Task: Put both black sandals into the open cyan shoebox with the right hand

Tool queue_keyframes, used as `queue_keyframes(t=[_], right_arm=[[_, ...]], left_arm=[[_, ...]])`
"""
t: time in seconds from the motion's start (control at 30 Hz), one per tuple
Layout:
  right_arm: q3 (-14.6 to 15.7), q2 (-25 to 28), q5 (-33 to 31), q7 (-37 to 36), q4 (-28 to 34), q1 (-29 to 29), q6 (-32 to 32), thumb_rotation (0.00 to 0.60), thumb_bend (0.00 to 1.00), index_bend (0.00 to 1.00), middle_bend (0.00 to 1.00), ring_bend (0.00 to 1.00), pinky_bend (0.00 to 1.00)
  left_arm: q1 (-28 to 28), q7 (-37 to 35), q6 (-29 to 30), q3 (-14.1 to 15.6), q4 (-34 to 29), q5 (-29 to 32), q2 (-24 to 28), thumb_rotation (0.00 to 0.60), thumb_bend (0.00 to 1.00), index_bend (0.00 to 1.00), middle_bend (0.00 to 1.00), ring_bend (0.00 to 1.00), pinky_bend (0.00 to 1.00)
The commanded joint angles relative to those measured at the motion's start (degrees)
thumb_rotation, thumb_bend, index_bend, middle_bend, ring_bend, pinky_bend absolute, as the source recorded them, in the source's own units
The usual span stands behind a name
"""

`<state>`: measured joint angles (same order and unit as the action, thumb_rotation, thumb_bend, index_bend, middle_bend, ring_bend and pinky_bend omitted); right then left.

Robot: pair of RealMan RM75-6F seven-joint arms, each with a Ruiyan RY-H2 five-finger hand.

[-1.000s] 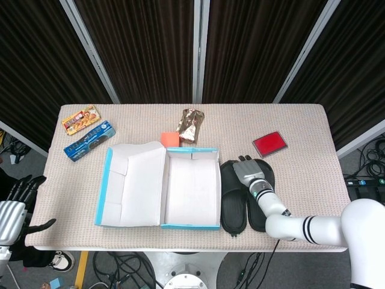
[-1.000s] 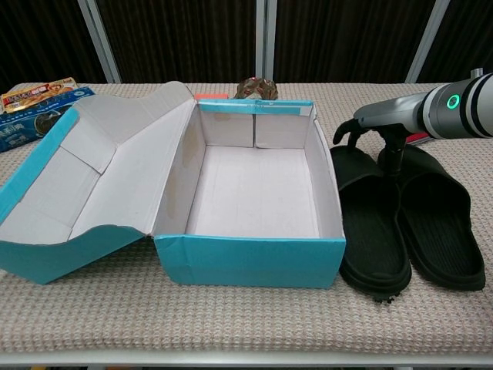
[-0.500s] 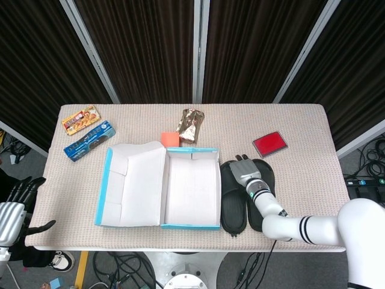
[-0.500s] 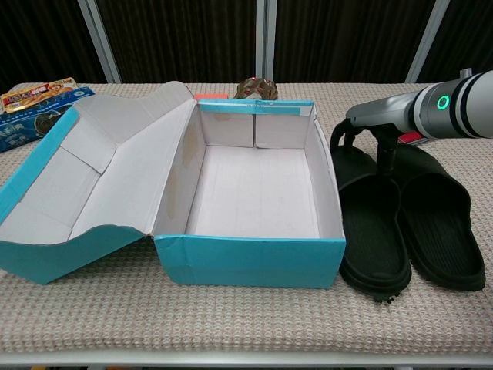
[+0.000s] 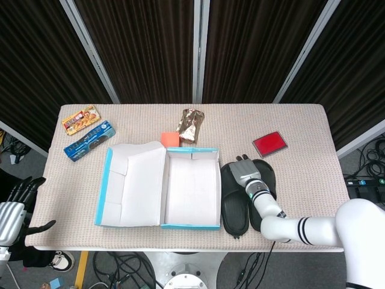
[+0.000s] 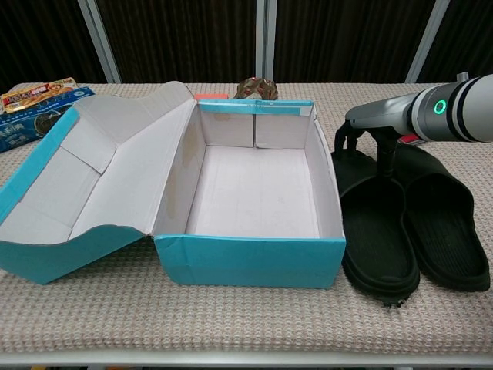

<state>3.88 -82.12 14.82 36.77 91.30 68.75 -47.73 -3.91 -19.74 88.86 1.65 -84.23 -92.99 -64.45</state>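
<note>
From the head camera, your right hand (image 5: 245, 170) is lying over the sandals (image 5: 248, 198), at their far ends, just right of the box (image 5: 191, 189). Its fingers are pointing down at the straps, but you cannot tell whether they are gripping anything. Both sandals are lying side by side on the table (image 5: 313, 174), the left one touching the box's right wall. Your left hand (image 5: 18, 198) is hanging off the table's edge, well left of the box, with fingers spread and nothing in them. Behind the box are sitting an orange block (image 5: 171, 139), a foil pack (image 5: 190, 125) and two snack packs (image 5: 86, 131); a red pad (image 5: 269, 144) is lying to its far right.

From the chest camera, your right hand (image 6: 373, 127) is arching over the sandals (image 6: 410, 228), dark fingers (image 6: 387, 159) reaching down onto the straps. The box (image 6: 254, 258) is standing open and empty beside them.
</note>
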Motion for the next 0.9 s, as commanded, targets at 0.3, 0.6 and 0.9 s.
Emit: queue_keyframes(t=[0.3,0.6,0.9], right_arm=[[-2.55,5.06,11.74,-5.80,4.83,-5.20,-4.42,0.600,0.03,0.43,0.40,0.14,0.13],[-4.27,15.33,25.53,-13.41,12.16,-12.07,-8.47,0.600,0.03,0.48,0.44,0.17,0.18],[-7.48,25.22,32.51,-17.66,20.00,-15.07,-8.59,0.600,0.03,0.52,0.46,0.19,0.19]], left_arm=[[-0.21,0.42,-0.48,0.24,-0.42,-0.29,-0.07,0.600,0.07,0.08,0.09,0.00,0.08],[-0.65,1.17,-1.14,0.35,-0.83,-0.54,-0.33,0.600,0.07,0.08,0.09,0.00,0.08],[-0.91,1.05,-1.45,0.28,-1.21,-0.39,-0.15,0.600,0.07,0.08,0.09,0.00,0.08]])
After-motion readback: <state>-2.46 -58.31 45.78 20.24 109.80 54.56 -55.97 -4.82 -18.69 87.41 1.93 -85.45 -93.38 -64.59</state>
